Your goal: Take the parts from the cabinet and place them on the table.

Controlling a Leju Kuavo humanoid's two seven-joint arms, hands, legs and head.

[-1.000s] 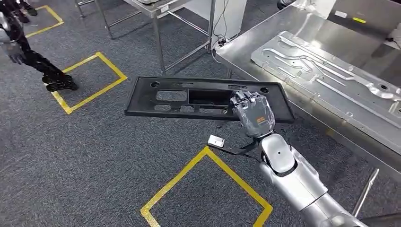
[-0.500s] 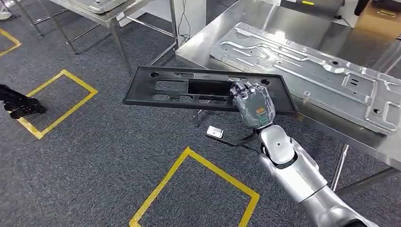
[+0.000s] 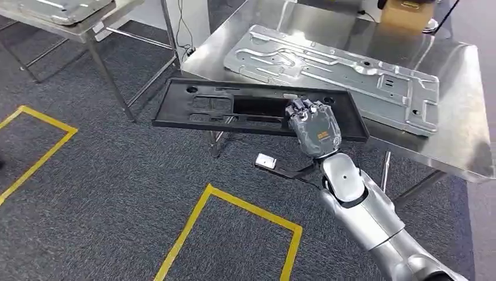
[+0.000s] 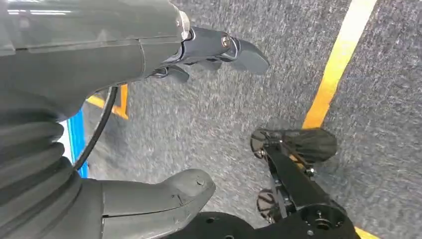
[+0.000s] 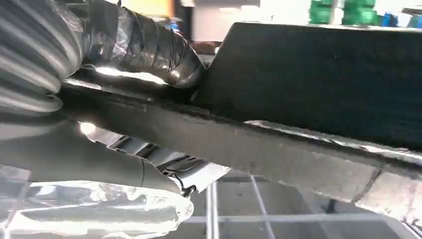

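Note:
A long flat black plastic panel (image 3: 234, 108) with cut-outs hangs level in the air, held by my right hand (image 3: 314, 127) near its right end. Its far edge overlaps the near corner of a steel table (image 3: 456, 146). A large stamped metal plate (image 3: 333, 67) lies on that table. In the right wrist view the panel's dark edge (image 5: 278, 144) runs across the frame with my right hand (image 5: 124, 164) clamped around it. My left hand (image 4: 159, 124) hangs over the carpet with its fingers apart and nothing in it.
Grey carpet carries yellow tape squares (image 3: 234, 234). A second steel table (image 3: 70, 23) with another metal part stands at the back left. A cardboard box (image 3: 406, 12) sits at the far edge of the near table. A small white camera module sits on a black bracket to the left of my right wrist.
The whole view has swung: the steel table has shifted left and nearer, now lying under the panel's far edge. My right hand keeps the same hold on the panel.

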